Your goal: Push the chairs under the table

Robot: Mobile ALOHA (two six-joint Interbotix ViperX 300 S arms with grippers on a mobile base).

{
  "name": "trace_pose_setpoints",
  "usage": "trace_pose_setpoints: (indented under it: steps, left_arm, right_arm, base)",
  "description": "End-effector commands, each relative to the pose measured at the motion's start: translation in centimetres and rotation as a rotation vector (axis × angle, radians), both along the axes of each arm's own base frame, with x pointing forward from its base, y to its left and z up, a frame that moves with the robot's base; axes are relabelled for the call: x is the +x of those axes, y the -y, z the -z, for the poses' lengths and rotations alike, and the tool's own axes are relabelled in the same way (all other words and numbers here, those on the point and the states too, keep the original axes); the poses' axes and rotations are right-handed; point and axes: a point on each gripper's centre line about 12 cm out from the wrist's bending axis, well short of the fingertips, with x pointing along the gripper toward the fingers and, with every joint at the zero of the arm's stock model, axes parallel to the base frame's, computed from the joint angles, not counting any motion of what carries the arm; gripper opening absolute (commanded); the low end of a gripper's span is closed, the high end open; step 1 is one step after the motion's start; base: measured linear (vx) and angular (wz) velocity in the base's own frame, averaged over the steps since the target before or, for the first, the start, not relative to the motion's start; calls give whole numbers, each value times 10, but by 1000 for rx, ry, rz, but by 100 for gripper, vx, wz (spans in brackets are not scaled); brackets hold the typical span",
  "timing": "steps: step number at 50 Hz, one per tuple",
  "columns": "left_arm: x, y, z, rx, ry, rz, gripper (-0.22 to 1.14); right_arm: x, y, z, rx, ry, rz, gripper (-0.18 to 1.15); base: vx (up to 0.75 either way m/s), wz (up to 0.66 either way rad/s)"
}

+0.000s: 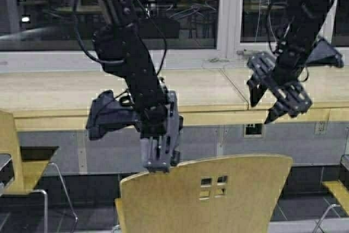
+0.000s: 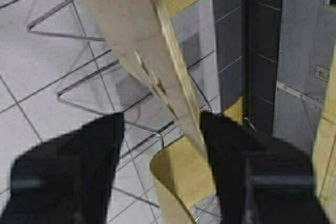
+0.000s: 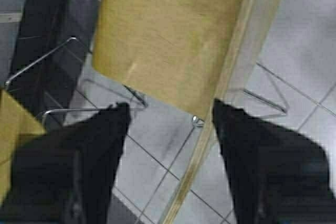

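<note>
A yellow-tan plywood chair (image 1: 218,195) with four small square cutouts stands in front of me, its back towards me, short of the long pale-wood table (image 1: 196,94). My left gripper (image 1: 161,163) is down at the left part of the chair back's top edge. In the left wrist view it (image 2: 163,145) is open, and the back's edge (image 2: 157,77) runs between the fingers, close to one of them. My right gripper (image 1: 279,101) is open and empty, in the air above the chair's right side by the table's front edge. Its wrist view (image 3: 170,129) looks down on the chair seat (image 3: 168,35).
A second tan chair (image 1: 11,156) stands at the far left and a third (image 1: 339,190) at the far right, both by the table. Windows rise behind the table. The floor is pale tile (image 3: 310,51), crossed by chrome chair legs (image 2: 79,35).
</note>
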Motion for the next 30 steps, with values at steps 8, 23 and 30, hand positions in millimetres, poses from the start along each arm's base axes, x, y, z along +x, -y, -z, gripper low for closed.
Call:
trace_pose_setpoints:
  steps: [8, 23, 30]
  left_arm:
    - [26, 8, 5, -31, 23, -49, 84]
    - [45, 7, 23, -27, 20, -89, 84]
    - [54, 8, 34, -26, 20, -103, 84]
  right_arm:
    - [14, -6, 30, -19, -26, -1, 86]
    - [21, -8, 67, -34, -83, -2, 86]
    - [28, -10, 81, -38, -89, 0, 86]
  base:
    - [0, 0]
    - [0, 0]
    - [0, 0]
